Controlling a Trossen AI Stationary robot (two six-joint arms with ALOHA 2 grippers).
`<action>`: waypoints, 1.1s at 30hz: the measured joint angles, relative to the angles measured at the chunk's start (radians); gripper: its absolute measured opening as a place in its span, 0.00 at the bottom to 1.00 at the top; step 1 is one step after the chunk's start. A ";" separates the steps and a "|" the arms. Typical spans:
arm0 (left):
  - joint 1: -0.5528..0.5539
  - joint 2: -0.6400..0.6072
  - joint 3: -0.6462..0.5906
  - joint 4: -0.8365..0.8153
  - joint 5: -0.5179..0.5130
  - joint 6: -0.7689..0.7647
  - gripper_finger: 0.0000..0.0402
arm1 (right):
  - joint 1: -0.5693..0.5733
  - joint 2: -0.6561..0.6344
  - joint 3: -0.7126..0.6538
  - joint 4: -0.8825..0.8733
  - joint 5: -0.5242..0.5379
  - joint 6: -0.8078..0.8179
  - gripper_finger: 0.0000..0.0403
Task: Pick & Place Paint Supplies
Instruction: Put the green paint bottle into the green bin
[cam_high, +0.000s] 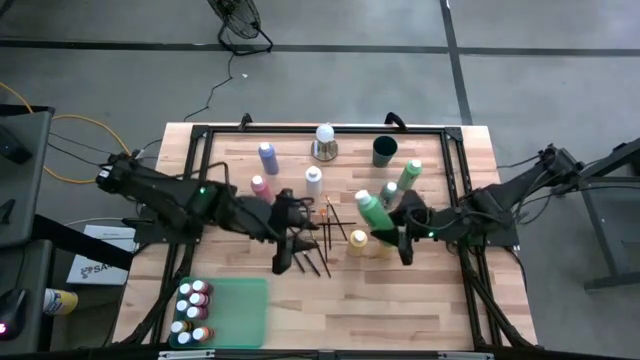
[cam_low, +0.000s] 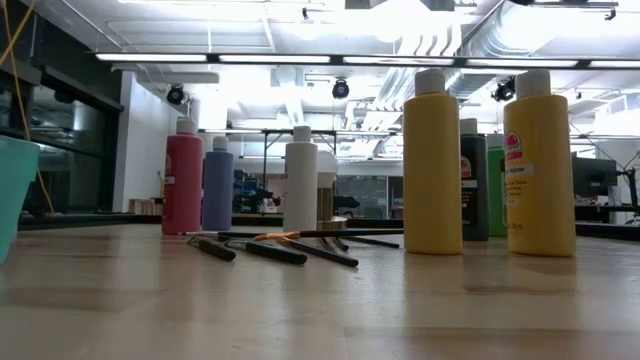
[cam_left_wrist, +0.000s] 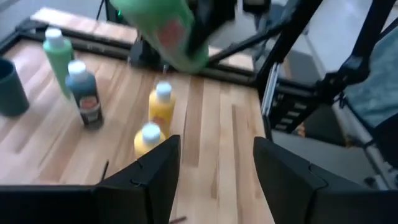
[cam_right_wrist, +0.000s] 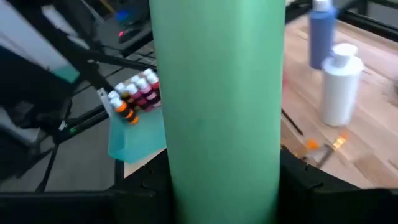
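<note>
While the right end effector grips a light green plastic paint bottle with a pale cap, holding it tilted and lifted above the wooden slatted surface, the left end effector hovers with its two dark fingers spread apart and nothing between them. In the right wrist view that green bottle fills the space between the fingers, its body clamped on both sides.

Taking the held green bottle as the landmark: two yellow plastic bottles stand upright on the surface just beside and under it, toward the front edge. A dark bottle with an orange label and another green bottle stand just beyond it toward the back rail, near a dark green cup. Farther from it, toward the left arm, a white bottle, a pink bottle and a blue-purple bottle stand upright and apart from one another. A white ball on a metal base sits behind these near the back rail. Thin dark brushes lie flat and scattered between the held bottle and the left end effector. Well away from it, at the front left corner, a teal plastic tray holds a cluster of small capped bottles along one side.
</note>
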 joint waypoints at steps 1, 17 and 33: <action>0.011 -0.003 0.000 0.008 0.013 0.005 0.49 | 0.000 0.018 0.000 0.026 -0.015 -0.018 0.42; 0.058 -0.013 0.001 -0.032 0.111 -0.002 0.49 | -0.080 0.308 0.003 0.358 -0.333 -0.094 0.43; 0.058 -0.013 0.001 -0.106 0.181 -0.033 0.49 | -0.093 0.443 0.148 0.326 -0.348 -0.164 0.43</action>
